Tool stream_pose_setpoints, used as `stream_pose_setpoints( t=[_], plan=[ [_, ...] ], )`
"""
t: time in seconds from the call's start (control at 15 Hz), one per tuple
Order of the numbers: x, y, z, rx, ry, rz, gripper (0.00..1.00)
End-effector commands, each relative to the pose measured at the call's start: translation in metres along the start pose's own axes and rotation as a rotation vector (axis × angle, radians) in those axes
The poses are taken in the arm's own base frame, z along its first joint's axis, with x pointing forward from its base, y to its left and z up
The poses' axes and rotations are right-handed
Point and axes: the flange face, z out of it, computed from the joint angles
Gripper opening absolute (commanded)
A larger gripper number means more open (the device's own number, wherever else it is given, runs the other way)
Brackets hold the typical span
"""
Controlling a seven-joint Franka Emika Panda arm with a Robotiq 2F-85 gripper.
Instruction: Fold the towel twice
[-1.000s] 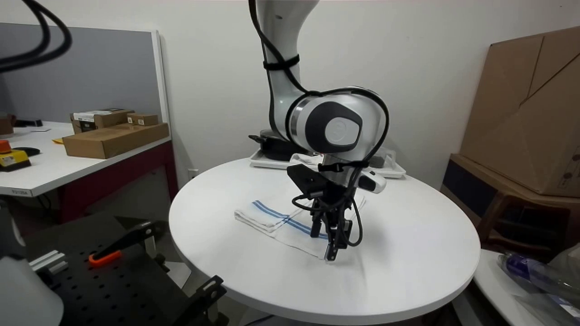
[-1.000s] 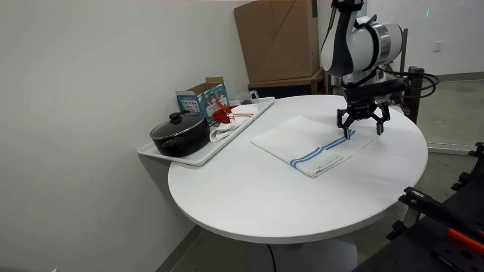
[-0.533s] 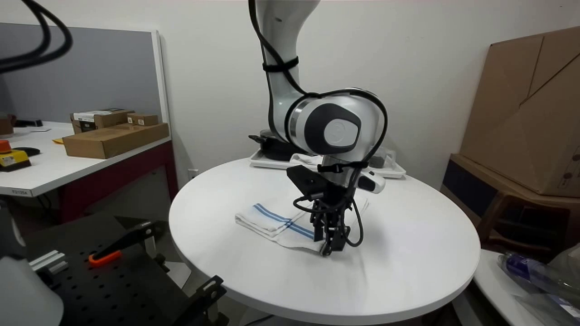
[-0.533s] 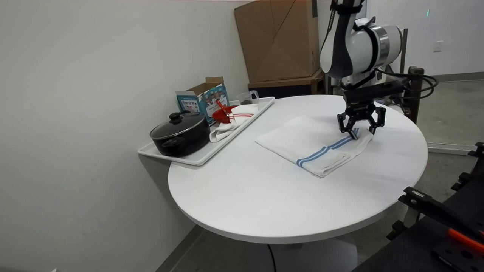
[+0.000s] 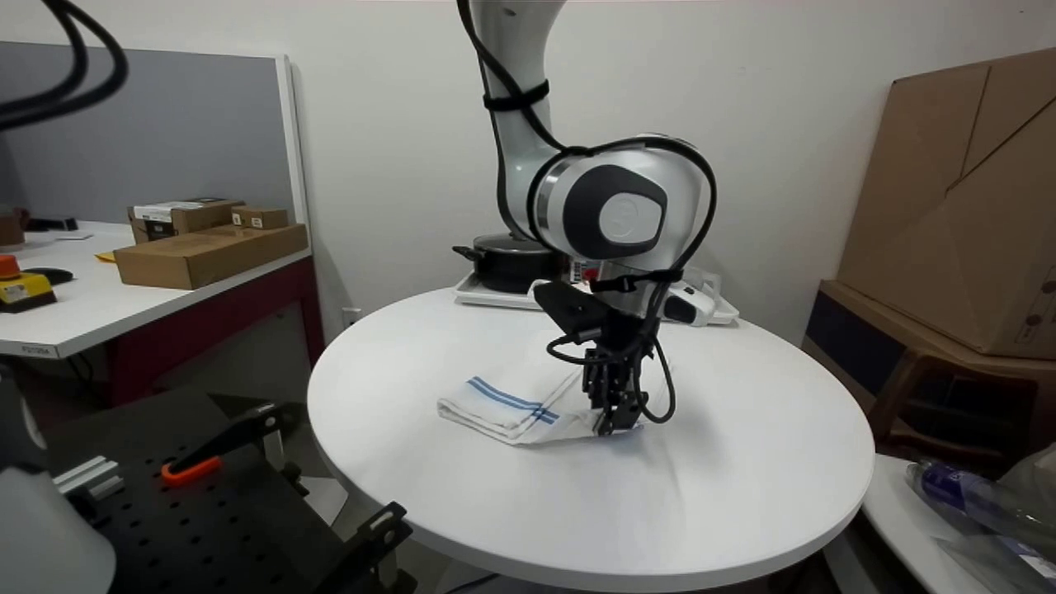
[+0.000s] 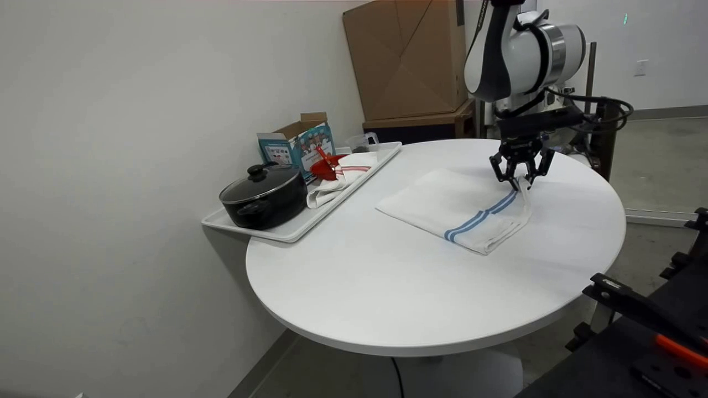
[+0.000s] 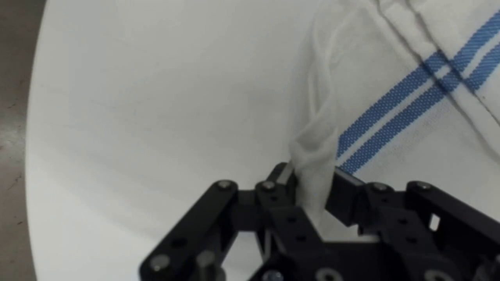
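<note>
The towel [image 6: 442, 202], white with narrow blue stripes, lies folded over in layers on the round white table [image 6: 359, 309]. In the wrist view, a bunched edge of the towel [image 7: 316, 156] rises between the black finger pads of my gripper [image 7: 313, 179]. The jaws are drawn together on that pinched cloth, near where the blue stripes run out. In both exterior views, my gripper [image 6: 522, 185] is low at one corner of the towel, and the cloth beside it is slightly raised and creased. From an exterior view, the arm and gripper [image 5: 617, 422] hide part of the towel.
A white tray [image 6: 303, 232] at the wall side carries a black lidded pot [image 6: 264, 196], a blue box [image 6: 315, 145], a red item [image 6: 327, 166], a clear cup [image 6: 360, 142] and a white cloth with red marks [image 6: 343, 179]. Large cardboard boxes [image 5: 957, 198] stand beyond the table.
The jaws went from wide apart to drawn together on the towel's edge. My gripper has risen a little, lifting and bunching that corner inward; the towel has shifted slightly along the table.
</note>
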Motion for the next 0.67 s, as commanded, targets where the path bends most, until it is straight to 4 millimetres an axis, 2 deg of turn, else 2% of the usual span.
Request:
stream_pose_setpoints(
  t=[0.0, 0.13, 0.27, 0.4, 0.53, 0.6],
  plan=[
    [0.012, -0.002, -0.039, 0.062, 0.04, 0.055, 0.03],
    [0.013, -0.007, -0.056, 0.079, 0.062, 0.061, 0.03],
    [0.006, -0.019, -0.065, 0.068, 0.075, 0.02, 0.03],
    [-0.009, -0.037, -0.063, 0.045, 0.066, -0.046, 0.03],
    [-0.034, -0.058, -0.052, 0.004, -0.005, -0.147, 0.03],
    [-0.053, -0.07, -0.044, -0.02, -0.036, -0.198, 0.03]
  ],
)
